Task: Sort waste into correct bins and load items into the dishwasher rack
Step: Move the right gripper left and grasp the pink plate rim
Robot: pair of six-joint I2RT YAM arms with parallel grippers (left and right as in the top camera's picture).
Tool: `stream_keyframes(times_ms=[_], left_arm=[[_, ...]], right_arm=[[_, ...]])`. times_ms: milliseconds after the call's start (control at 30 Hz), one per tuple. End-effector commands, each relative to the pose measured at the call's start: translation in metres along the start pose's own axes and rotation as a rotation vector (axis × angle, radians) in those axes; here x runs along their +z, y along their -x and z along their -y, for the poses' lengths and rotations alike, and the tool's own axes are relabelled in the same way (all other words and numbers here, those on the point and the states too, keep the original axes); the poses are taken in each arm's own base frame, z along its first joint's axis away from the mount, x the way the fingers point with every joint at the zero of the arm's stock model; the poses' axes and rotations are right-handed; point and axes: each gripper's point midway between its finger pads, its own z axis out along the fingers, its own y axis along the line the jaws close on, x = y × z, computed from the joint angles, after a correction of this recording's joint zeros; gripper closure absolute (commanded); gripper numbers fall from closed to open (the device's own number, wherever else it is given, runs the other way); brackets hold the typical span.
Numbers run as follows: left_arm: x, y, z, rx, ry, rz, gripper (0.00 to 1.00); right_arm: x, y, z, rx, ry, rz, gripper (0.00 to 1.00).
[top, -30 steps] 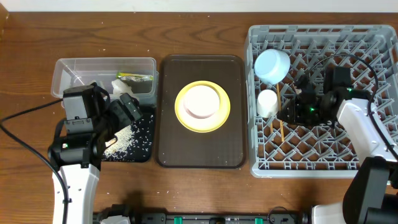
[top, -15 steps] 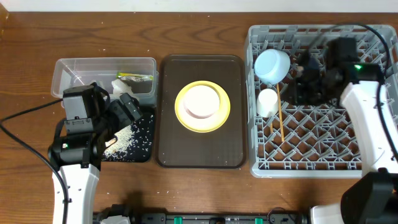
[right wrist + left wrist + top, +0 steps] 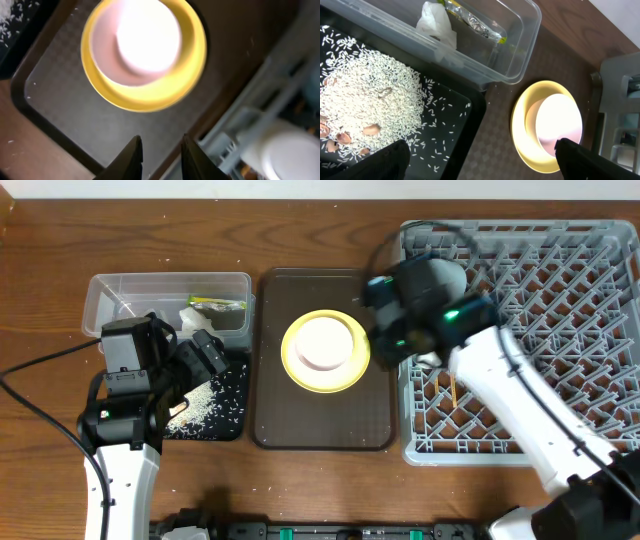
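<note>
The yellow plate [image 3: 325, 350] [image 3: 150, 100] sits in the middle of the dark brown tray [image 3: 320, 425]. My right gripper [image 3: 388, 330] [image 3: 161, 145] hovers over that tray's right edge, just beside the plate, its jaws a little apart and empty. In the grey rack [image 3: 560, 300], the white cup [image 3: 430, 362] [image 3: 290, 155] and a wooden chopstick [image 3: 453, 392] show, while the blue bowl is mostly hidden under my right arm. My left gripper [image 3: 203, 358] [image 3: 482, 152] is wide open over the black tray [image 3: 236, 408] of rice [image 3: 365, 95].
The clear tub [image 3: 110, 300] [image 3: 520, 45] at the back left holds the crumpled tissue [image 3: 435, 22] and the snack wrapper [image 3: 475, 22]. Bare wooden table surrounds the trays. The rack fills the right side.
My right arm has swung left out of the rack to the brown tray's right edge, and its jaws have parted slightly. The left arm has not moved.
</note>
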Motion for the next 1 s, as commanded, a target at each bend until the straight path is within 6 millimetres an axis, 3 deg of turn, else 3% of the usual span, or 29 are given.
stream_keyframes(times_ms=[0,167,333,500,700,967], left_arm=[[-0.005,0.008,0.003,0.014,-0.005,0.021,0.04],[-0.005,0.008,0.003,0.014,-0.005,0.021,0.04],[-0.005,0.008,0.003,0.014,-0.005,0.021,0.04],[-0.005,0.007,0.003,0.014,-0.005,0.021,0.04],[-0.005,0.008,0.003,0.014,-0.005,0.021,0.04],[-0.005,0.008,0.003,0.014,-0.005,0.021,0.04]], right_arm=[[0.0,0.013,0.003,-0.04,-0.186,0.038,0.75],[0.0,0.028,-0.005,-0.061,-0.267,0.101,0.75],[0.015,0.035,-0.019,-0.07,-0.199,0.113,0.74],[0.041,0.03,-0.033,-0.075,-0.106,0.068,0.75],[0.077,0.021,-0.073,-0.141,0.1,0.009,0.73],[0.123,0.004,-0.09,-0.343,0.12,-0.055,0.68]])
